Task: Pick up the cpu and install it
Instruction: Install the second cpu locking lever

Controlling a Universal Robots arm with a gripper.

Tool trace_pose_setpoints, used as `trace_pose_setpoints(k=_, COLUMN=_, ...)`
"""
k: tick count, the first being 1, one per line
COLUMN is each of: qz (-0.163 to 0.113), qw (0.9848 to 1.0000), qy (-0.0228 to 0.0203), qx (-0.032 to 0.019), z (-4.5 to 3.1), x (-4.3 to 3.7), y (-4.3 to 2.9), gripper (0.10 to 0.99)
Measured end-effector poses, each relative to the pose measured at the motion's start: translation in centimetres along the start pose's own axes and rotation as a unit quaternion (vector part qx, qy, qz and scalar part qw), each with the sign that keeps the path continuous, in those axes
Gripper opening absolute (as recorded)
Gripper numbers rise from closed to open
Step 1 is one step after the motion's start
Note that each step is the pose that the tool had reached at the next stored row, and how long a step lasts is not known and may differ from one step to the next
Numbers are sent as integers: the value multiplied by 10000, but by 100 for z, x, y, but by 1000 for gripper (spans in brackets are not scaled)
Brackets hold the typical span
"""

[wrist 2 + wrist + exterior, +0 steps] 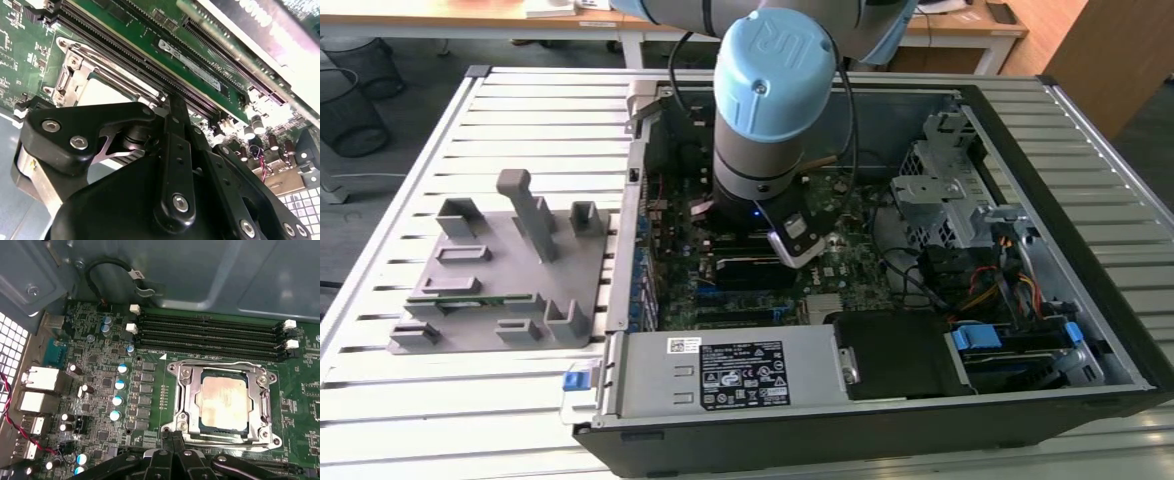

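An open computer case [881, 400] lies on a slatted metal table [400, 400], motherboard [100, 385] exposed. The cpu [223, 399] sits inside the socket frame [182, 390], just beyond the fingertips of the gripper [172, 442]. The fingers are drawn together, holding nothing. Judgement: placement appears done; seating flatness warrants checking before anything else.
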State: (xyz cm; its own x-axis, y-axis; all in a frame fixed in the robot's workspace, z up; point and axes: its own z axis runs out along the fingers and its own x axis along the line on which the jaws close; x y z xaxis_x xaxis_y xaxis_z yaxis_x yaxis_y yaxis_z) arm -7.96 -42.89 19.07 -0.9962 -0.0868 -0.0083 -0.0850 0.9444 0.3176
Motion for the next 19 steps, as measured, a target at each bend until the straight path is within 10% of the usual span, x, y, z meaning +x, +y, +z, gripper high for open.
trace_pose_setpoints(k=19, qz=-4, qw=9999, qy=-10, qx=-112, z=55, x=46, y=57, gripper=106)
